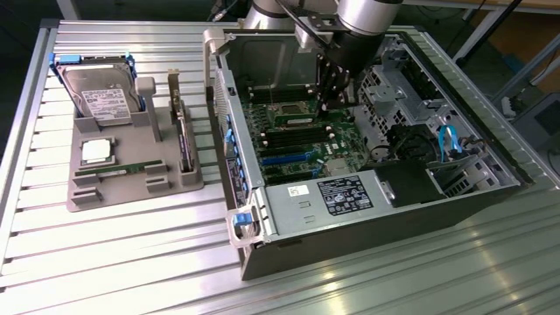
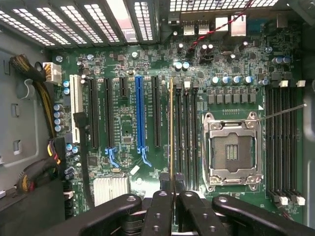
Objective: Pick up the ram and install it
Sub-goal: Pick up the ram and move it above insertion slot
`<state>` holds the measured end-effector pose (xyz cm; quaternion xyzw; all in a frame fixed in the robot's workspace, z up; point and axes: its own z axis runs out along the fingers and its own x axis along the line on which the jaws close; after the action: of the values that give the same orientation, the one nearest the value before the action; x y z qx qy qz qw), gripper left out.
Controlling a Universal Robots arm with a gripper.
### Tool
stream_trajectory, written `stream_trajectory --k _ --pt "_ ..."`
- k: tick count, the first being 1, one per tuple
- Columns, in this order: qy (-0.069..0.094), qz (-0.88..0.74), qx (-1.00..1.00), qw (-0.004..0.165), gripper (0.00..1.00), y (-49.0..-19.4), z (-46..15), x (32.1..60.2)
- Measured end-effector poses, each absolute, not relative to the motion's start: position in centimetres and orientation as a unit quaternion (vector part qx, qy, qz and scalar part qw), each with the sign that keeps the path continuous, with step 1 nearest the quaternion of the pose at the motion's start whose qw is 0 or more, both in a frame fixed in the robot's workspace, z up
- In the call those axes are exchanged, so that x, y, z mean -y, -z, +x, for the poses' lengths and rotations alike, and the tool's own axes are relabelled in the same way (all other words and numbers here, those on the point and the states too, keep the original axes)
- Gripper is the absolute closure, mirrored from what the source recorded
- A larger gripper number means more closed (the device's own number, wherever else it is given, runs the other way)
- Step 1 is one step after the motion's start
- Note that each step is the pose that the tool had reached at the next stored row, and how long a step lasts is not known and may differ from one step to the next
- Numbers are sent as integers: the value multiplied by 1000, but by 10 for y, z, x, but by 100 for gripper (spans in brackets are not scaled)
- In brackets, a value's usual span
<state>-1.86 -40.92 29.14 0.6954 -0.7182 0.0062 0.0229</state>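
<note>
Gripper point(image 2: 171, 191) pinches the ram point(image 2: 171, 128) by its two flat faces, with the fingers pressed against it. The wrist view therefore sees the stick from its edge, as one thin golden line running away from the fingertips. Directly under the gripper lies the green motherboard point(image 2: 128, 64). The held ram hangs over the group of black memory slots point(image 2: 186, 137) and is parallel to them; whether its lower edge touches a slot, I cannot tell. Just beside these slots, on one side of the gripper, is the open silver processor socket point(image 2: 231, 150). On the other side is a long blue slot point(image 2: 139, 113). In the exterior view the gripper point(image 1: 337, 98) is deep inside the open computer case point(image 1: 368, 223). Well apart from it, outside the case, a grey tray point(image 1: 131, 193) carries a hard drive point(image 1: 101, 95) and a square silver chip point(image 1: 96, 151).
</note>
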Motion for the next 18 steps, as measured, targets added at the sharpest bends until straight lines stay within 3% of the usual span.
stream_trajectory --k 18 --pt "-6 695 718 23 88 -273 -19 409"
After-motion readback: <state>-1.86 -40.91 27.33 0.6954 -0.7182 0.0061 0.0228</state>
